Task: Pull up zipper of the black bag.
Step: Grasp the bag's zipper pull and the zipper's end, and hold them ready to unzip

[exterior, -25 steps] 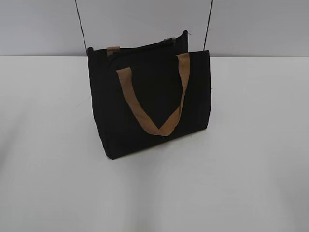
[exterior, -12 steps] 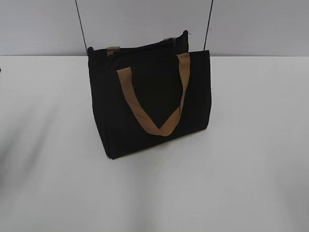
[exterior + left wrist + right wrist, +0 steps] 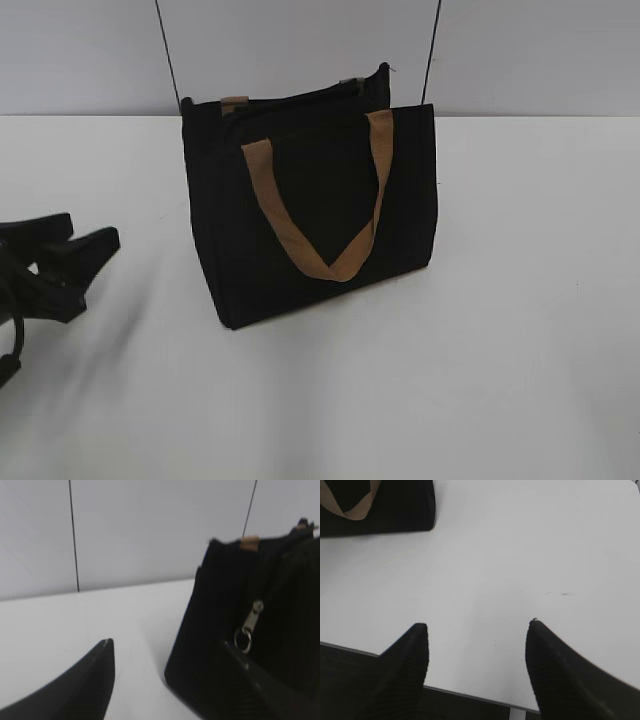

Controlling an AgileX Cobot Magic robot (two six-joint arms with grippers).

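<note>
Zipper (image 3: 251, 625): a silver pull tab is seen hanging on the narrow end panel of the black bag (image 3: 310, 210); the zip line is traced along the bag's top edge.
Left gripper (image 3: 85, 250): held with jaws spread wide, empty, left of the bag and apart from it, low over the worktop (image 3: 500, 350); in the left wrist view the pull tab is framed just above one finger (image 3: 255, 680).
Right gripper (image 3: 477, 630): jaws are parted wide and nothing is held; it is placed well away from the bag, near the worktop's edge.
Black bag: stood upright on the white worktop, with a tan handle (image 3: 320, 200) draped down its front face.
</note>
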